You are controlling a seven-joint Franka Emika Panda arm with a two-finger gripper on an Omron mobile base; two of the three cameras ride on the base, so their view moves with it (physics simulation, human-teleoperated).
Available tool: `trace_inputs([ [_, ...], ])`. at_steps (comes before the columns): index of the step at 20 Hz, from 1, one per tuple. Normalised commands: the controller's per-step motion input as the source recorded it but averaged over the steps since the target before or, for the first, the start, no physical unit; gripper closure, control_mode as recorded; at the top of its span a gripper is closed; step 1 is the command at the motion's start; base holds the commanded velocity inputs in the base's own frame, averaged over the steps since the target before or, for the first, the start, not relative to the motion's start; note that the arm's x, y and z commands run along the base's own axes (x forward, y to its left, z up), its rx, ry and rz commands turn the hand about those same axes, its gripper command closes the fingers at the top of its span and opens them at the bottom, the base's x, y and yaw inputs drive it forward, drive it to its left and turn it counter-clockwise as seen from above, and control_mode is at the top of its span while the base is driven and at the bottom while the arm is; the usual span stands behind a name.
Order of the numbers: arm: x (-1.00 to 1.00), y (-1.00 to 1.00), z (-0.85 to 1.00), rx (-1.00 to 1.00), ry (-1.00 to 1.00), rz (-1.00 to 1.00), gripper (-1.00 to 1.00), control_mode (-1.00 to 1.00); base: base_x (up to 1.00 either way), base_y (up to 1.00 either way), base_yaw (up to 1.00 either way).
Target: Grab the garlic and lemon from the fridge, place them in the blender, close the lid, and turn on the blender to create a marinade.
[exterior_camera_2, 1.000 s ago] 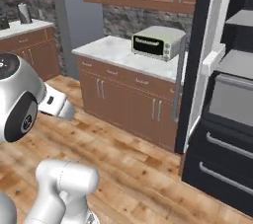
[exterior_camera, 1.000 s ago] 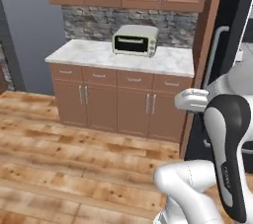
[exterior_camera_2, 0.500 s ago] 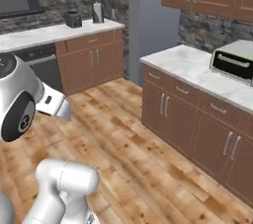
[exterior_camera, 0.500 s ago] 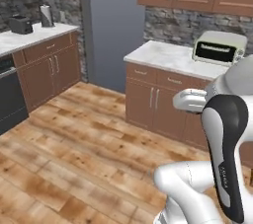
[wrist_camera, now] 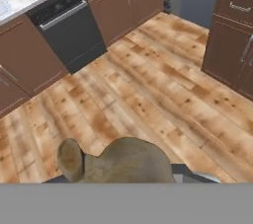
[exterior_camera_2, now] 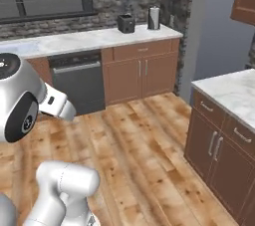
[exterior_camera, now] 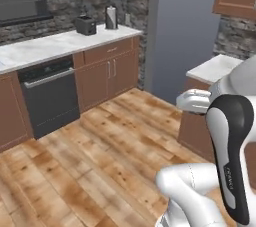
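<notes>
The garlic [wrist_camera: 123,161], a tan-brown lumpy bulb, sits at the bottom of the hand view. My gripper [wrist_camera: 126,174] is shut on it, and the bulb hides the fingertips. Below the garlic lies the wooden floor [wrist_camera: 148,85]. The lemon, the fridge and the lid are out of view. On the far counter [exterior_camera: 55,46] a tall grey thing [exterior_camera: 111,17] stands beside a dark toaster [exterior_camera: 85,25]; I cannot tell whether it is the blender.
A black dishwasher [exterior_camera: 50,96] sits under the far counter, with brown cabinets [exterior_camera_2: 142,73] to its right. A second marble-topped cabinet [exterior_camera_2: 226,135] juts in on the right. A grey wall panel [exterior_camera: 182,26] stands behind it. Open wooden floor lies between them.
The whole picture has swung left: the base has turned, so the toaster oven and the fridge have gone from view and the dishwasher counter has come in. The gripper stays shut.
</notes>
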Motion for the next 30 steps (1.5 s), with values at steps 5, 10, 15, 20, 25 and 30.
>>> trace_inputs([
  [5,0.0,0.0,0.0,0.0,0.0,0.0,1.0,1.0,1.0,0.06,0.53],
  [10,0.0,0.0,0.0,0.0,0.0,0.0,1.0,1.0,0.87,0.16,0.57],
  [15,0.0,0.0,0.0,0.0,0.0,0.0,1.0,1.0,0.85,0.44,0.52],
  [20,0.0,0.0,0.0,0.0,0.0,0.0,1.0,1.0,0.99,0.73,0.37],
  [25,0.0,0.0,0.0,0.0,0.0,0.0,1.0,1.0,0.98,0.94,0.28],
  [30,0.0,0.0,0.0,0.0,0.0,0.0,1.0,1.0,0.88,1.0,0.23],
])
